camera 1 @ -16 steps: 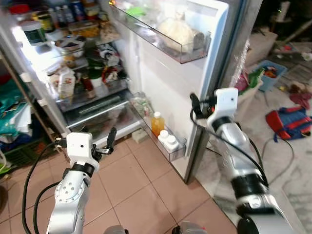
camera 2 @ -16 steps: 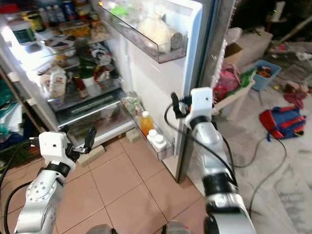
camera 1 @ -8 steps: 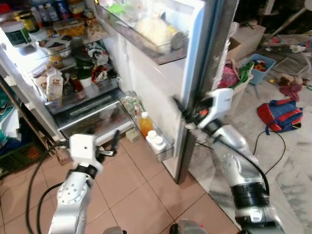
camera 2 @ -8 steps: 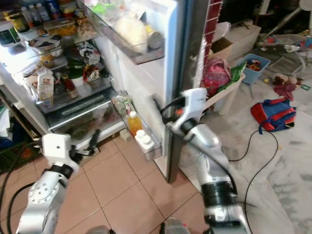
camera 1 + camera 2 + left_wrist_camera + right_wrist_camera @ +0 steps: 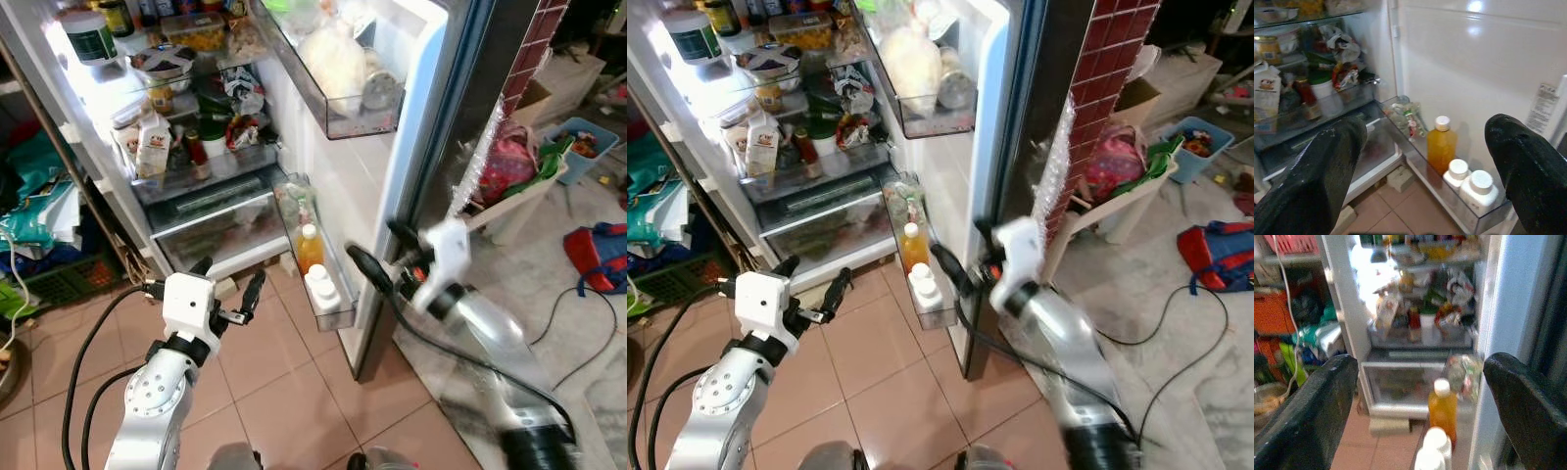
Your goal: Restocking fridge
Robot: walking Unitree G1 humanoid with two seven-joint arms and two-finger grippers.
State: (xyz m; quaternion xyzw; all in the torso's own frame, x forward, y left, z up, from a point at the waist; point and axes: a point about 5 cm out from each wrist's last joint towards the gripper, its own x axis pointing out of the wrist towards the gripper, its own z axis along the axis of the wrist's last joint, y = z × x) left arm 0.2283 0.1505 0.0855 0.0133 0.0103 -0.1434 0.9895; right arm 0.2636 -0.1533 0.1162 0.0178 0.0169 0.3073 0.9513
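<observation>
I see the fridge door (image 5: 392, 157) standing open. My left end effector (image 5: 227, 291) hovers spread wide and empty before the lower shelves. My right end effector (image 5: 377, 257), fingers apart, sits beside the door's edge near the orange bottle (image 5: 310, 248).

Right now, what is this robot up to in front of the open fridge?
It stands facing the open fridge with nothing in either gripper. The left gripper hangs open above the tiled floor, in front of the bottom drawer. The right gripper is open too, beside the lower door shelf, where an orange juice bottle and two white bottles stand. Nothing is being put in at this moment.
</observation>
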